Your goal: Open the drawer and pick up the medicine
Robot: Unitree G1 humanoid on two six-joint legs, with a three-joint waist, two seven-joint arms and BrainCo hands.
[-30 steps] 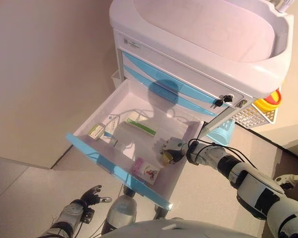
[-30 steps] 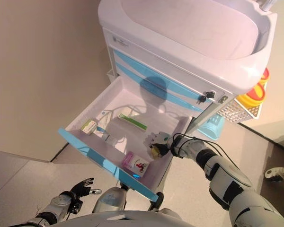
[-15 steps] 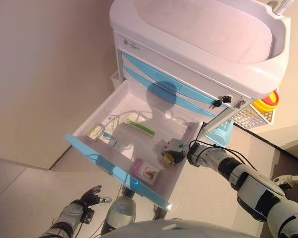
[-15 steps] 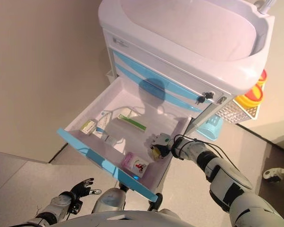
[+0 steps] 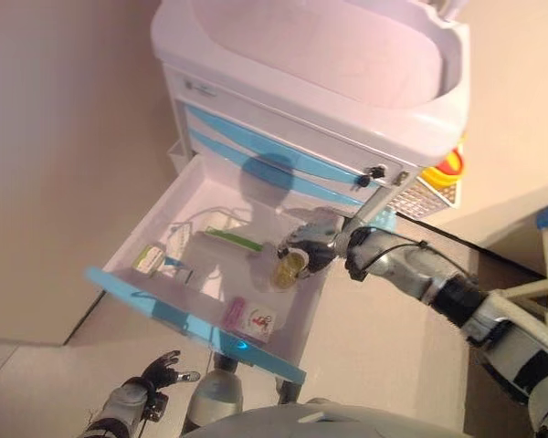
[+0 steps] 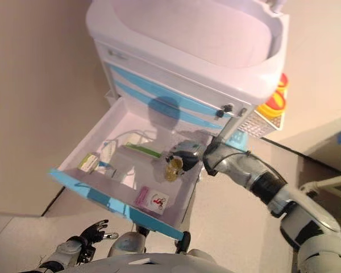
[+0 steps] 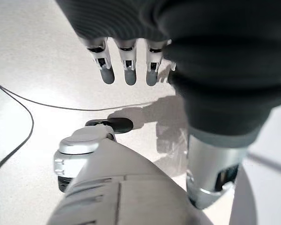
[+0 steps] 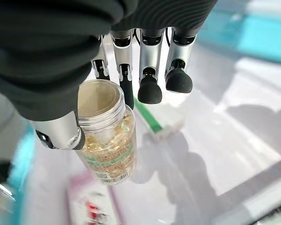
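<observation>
The cart's lower drawer (image 5: 164, 306) stands pulled out, with a blue front. My right hand (image 5: 312, 245) is above its right part and is shut on a clear medicine bottle (image 5: 287, 270) of yellow capsules, lifted off the drawer floor. In the right wrist view the bottle (image 8: 105, 136) is pinched between thumb and fingers (image 8: 150, 89). A pink medicine box (image 5: 250, 319), a green-striped box (image 5: 230, 239) and a small green box (image 5: 149, 258) lie in the drawer. My left hand (image 5: 157, 373) hangs low by the floor, fingers (image 7: 126, 70) straight and empty.
The white medical cart (image 5: 301, 82) has closed blue-striped drawers (image 5: 265, 160) above the open one, with keys (image 5: 374, 173) at the right. A white wire basket (image 5: 420, 196) with a yellow container (image 5: 443, 169) hangs on its right side. A wall lies to the left.
My right hand has lifted the capsule bottle up from the drawer floor. The camera has shifted, so the whole cart sits further left in view.
</observation>
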